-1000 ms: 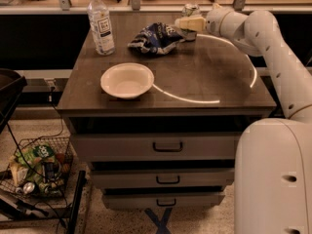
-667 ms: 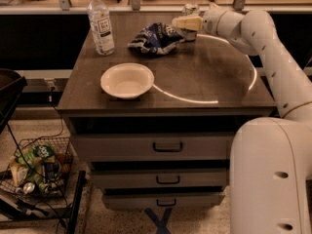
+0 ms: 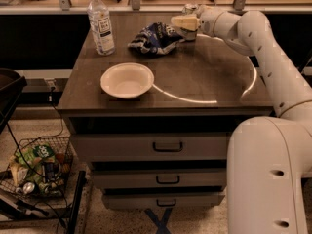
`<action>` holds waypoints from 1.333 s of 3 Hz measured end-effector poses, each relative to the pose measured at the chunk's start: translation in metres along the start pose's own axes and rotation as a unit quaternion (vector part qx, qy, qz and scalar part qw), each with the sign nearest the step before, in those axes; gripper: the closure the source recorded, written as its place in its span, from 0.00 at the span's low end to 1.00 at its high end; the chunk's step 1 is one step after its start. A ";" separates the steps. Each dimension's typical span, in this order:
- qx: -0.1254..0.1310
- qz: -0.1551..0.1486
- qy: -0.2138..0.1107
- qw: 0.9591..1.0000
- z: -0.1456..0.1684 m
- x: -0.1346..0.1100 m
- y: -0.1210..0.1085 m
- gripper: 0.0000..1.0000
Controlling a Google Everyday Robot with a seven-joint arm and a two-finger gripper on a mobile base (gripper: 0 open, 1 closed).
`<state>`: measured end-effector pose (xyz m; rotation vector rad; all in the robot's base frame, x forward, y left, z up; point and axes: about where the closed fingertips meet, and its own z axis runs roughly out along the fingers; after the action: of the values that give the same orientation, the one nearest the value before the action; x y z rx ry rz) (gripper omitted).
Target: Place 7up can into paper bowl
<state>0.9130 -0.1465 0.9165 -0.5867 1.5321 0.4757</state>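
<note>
Since a second ago your cream-coloured pincer [image 3: 183,22] has slid a little toward the dark blue-and-white crumpled snack bag [image 3: 156,37]. It now sits at the table's far right corner, against the small pale green-and-white metal 7up can [image 3: 190,33]. The can stands upright where it stood before, and the pincer does not grip it yet, though you cannot tell whether it is starting to close. The dark wooden table [image 3: 204,82] has drawers [image 3: 168,146] below and a curved streak of light across its top. A counter runs behind it, and the floor is speckled. The shallow round off-white paper bowl [image 3: 127,79] lies near the front left, well apart from the can. The snack bag lies just beside the pincer, on the side toward the bowl. A tall clear plastic water bottle [image 3: 101,21] stands at the far left corner. A wire basket [image 3: 34,172] of packets sits on the floor.
</note>
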 end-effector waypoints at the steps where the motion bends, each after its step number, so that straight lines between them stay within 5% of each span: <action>1: -0.002 0.001 0.000 1.000 0.003 0.001 0.002 0.41; 3: -0.007 0.002 0.001 1.000 0.009 0.003 0.008 0.96; 4: -0.008 0.002 0.001 1.000 0.011 0.003 0.009 1.00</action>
<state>0.9153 -0.1329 0.9124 -0.5965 1.5329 0.4914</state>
